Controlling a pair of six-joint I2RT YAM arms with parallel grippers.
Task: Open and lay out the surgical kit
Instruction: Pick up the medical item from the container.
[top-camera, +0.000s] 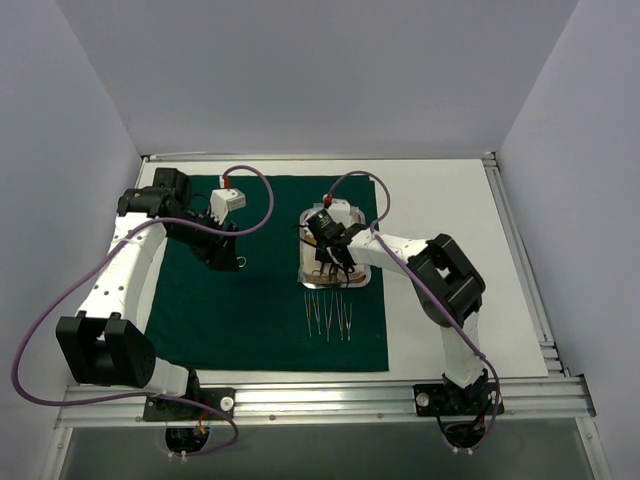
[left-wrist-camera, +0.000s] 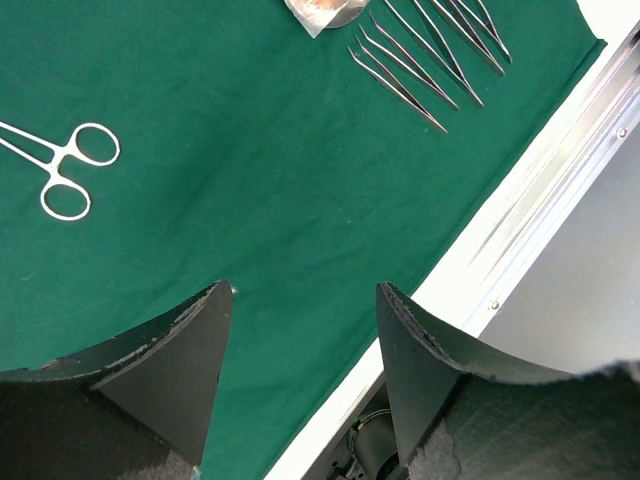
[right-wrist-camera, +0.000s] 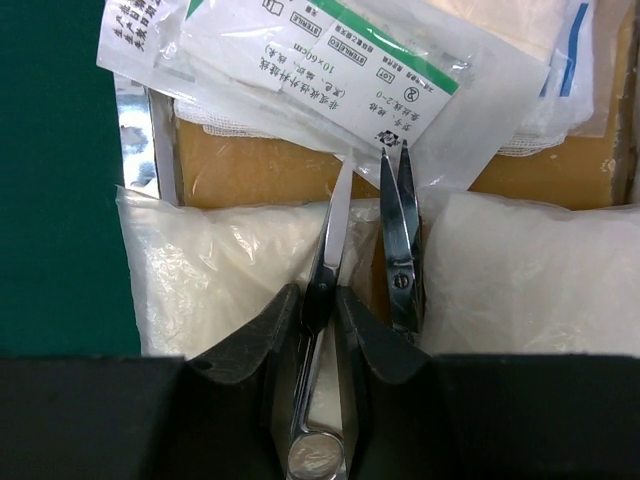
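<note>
**Partway through: instruments coming out of the tray**

The green drape (top-camera: 250, 310) lies flat on the counter (top-camera: 440, 200). The tweezers (top-camera: 328, 318) are lined up just below the steel tray (top-camera: 304, 262), and one ring-handled clamp (left-wrist-camera: 60, 170) sits off to the left. Over the tray, the right gripper (right-wrist-camera: 320, 300) has its jaws closed on a slim steel instrument (right-wrist-camera: 333, 230); a second instrument (right-wrist-camera: 400, 240) lies just beside it. I'd say the next move calls for a straight lift, then a spot on the cloth. The left gripper (left-wrist-camera: 305, 295) hangs with jaws apart, empty. A packet (right-wrist-camera: 330, 70) reads "10×6cm", "STERILE" and "LOT"; its Chinese print is too small to read.
</note>
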